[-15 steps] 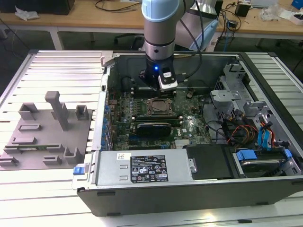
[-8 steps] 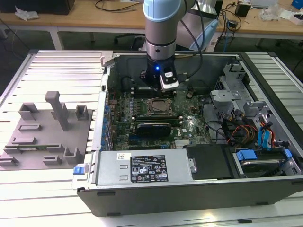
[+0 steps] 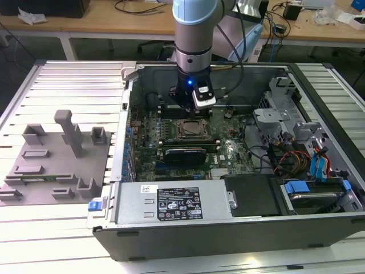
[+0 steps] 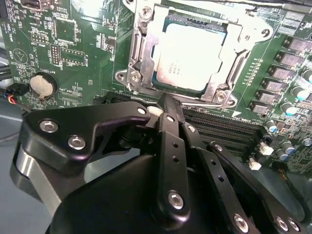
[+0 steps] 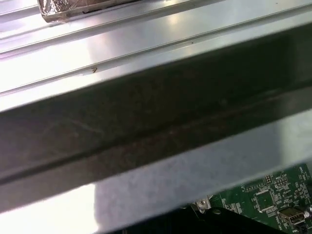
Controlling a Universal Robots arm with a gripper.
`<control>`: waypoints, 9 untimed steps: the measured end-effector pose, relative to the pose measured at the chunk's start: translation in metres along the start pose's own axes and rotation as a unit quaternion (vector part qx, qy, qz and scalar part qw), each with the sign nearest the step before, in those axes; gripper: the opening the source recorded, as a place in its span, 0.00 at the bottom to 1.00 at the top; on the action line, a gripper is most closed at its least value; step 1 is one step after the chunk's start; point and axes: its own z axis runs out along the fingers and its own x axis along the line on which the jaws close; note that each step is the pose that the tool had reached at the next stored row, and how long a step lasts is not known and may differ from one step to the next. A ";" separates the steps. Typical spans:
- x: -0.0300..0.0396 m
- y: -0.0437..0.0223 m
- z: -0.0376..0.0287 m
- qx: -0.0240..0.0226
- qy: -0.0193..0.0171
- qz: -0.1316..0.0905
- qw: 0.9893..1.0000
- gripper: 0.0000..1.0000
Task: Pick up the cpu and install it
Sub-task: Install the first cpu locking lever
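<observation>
The cpu [image 4: 187,56], a pale silver square chip, lies flat inside the metal-framed socket [image 4: 139,53] on the green motherboard [image 4: 83,44]. The socket's frame lies flat around it. My gripper [image 4: 163,105] hangs just above the board at the socket's edge, beside the cpu and not touching it. Its black fingers [image 4: 168,141] meet at the tips with nothing between them. In the exterior view the gripper [image 3: 191,111] hovers over the far edge of the socket [image 3: 190,130], in the middle of the open computer case [image 3: 171,240].
A grey fixture block [image 3: 57,160] with pegs and slots lies at the exterior view's left, a green memory stick [image 3: 35,178] in it. The power supply [image 3: 171,202], drive bays with blue clips [image 3: 319,168] and cables crowd the case. Memory slots [image 4: 219,129] run beside the socket.
</observation>
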 end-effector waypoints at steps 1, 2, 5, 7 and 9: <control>0.0000 0.0001 0.0000 0.000 0.000 0.000 1.000 0.11; 0.0000 0.0003 0.0001 0.000 0.000 0.000 1.000 0.11; 0.0000 0.0005 -0.0008 -0.003 0.001 0.000 1.000 0.11; -0.0001 0.0007 -0.0021 -0.003 0.001 0.000 1.000 0.11; -0.0001 0.0013 -0.0030 -0.003 0.001 0.000 1.000 0.11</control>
